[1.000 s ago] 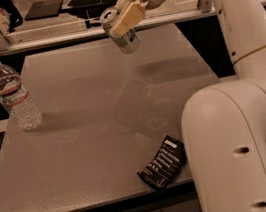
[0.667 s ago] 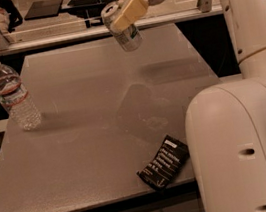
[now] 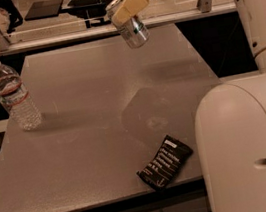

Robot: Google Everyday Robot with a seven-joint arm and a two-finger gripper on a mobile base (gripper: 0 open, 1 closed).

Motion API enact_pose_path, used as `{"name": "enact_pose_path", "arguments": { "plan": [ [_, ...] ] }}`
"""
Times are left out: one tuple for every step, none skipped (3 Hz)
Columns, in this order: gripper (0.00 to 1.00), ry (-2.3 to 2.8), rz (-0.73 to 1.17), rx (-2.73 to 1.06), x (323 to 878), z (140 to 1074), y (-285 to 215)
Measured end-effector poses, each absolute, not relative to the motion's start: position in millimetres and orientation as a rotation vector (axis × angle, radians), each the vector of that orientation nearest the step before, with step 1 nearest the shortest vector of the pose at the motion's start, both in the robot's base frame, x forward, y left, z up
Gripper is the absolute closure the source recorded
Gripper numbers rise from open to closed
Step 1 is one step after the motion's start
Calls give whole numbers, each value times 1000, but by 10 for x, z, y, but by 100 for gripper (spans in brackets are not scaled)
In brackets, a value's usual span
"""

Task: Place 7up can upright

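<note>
Grey table (image 3: 80, 152): claw (image 3: 129, 8) grips tilted 7up can (image 3: 131, 26) aloft, far edge.

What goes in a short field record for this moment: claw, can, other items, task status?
claw: top centre, above the table's far edge, shut on the 7up can
7up can: in the air, tilted, not upright
water bottle: upright, table's left side
snack packet: lying flat near the front edge
task status: can not yet set down
</note>
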State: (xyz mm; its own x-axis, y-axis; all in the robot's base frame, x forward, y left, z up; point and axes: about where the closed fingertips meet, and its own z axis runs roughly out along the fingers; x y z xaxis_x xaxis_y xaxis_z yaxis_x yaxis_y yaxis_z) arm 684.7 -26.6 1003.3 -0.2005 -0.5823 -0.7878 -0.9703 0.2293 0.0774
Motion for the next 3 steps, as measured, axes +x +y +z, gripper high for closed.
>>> {"name": "enact_pose_path", "arguments": {
  "plan": [
    [100, 1978, 746, -1308, 6912, 10030, -366],
    [100, 2024, 741, -1174, 6936, 10011, -467],
    [100, 2006, 749, -1039, 6921, 9977, -510]
  ]
}}
